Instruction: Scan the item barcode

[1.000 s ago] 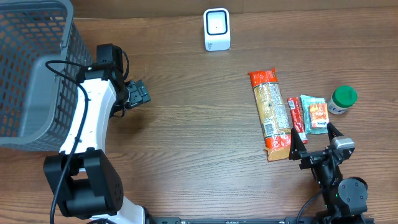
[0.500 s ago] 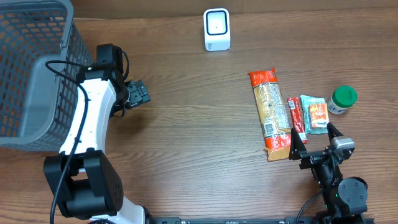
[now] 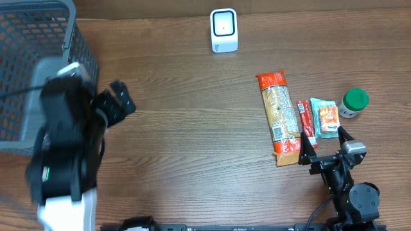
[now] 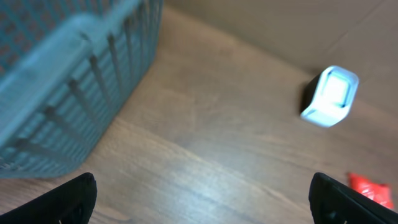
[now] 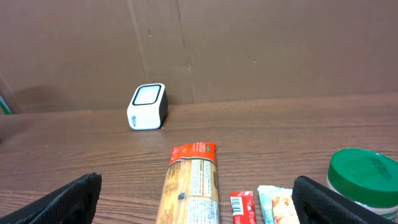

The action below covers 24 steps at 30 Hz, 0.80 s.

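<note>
Overhead: left gripper spread wide, empty, beside basket wall; right gripper likewise, by cracker pack near end; bare table between; scanner at far edge.

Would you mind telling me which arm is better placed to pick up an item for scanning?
Right. The right gripper, open, sits just short of the long snack packet and red bar; the left gripper, also open, is far across the table beside the basket.
</note>
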{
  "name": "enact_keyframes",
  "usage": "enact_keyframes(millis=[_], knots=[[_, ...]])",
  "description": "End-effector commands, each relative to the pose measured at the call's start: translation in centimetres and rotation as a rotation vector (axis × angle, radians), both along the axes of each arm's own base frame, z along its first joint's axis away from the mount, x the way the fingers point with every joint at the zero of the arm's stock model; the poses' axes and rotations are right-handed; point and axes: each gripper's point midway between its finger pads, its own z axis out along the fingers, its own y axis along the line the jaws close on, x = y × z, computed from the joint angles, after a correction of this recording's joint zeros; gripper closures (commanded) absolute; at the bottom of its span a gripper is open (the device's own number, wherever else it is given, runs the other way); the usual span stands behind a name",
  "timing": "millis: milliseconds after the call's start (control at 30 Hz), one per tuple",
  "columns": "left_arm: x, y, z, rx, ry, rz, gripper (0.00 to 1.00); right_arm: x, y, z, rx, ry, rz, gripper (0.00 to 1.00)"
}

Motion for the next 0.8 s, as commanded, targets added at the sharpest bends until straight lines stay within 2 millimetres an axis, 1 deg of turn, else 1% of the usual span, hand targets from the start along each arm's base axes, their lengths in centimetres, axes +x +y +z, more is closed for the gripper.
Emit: enact_keyframes(millis=[0,133,233,300,433,500,567,633,767], knots=[[-2.1,-0.1,2.5,0.024,-0.091,-0.002,0.0,0.0,0.0,-0.2,-0.006,-0.005,0.001,0.0],[-3.7,-0.3,4.0,0.031,-0.154,-0.001,0.0,0.0,0.0,-0.2,-0.006,-0.005,0.001,0.0],[-4.0,-0.3,4.1,0.032,-0.161,-0.002,0.0,0.0,0.0,-0.2,-0.006,-0.005,0.001,0.0],[-4.7,-0.4,4.4,0.034,-0.182,-0.001,0.0,0.0,0.0,-0.2,-0.006,-0.005,0.001,0.0],[-6.0,-0.5,3.3,0.034,-0.186,-0.001,0.0,0.0,0.0,-0.2,-0.006,-0.005,0.001,0.0],[-6.8,-0.6,2.2,0.034,-0.18,-0.001,0.0,0.0,0.0,-0.2,-0.006,-0.005,0.001,0.0],[-7.6,-0.7,0.6,0.033,-0.166,-0.001,0.0,0.0,0.0,-0.2,-0.006,-0.005,0.001,0.0],[-8.3,-0.8,-1.2,0.03,-0.147,-0.002,0.0,0.0,0.0,-0.2,-0.006,-0.005,0.001,0.0],[-9.7,-0.9,-5.5,0.025,-0.101,-0.002,0.0,0.0,0.0,-0.2,-0.006,-0.005,0.001,0.0]])
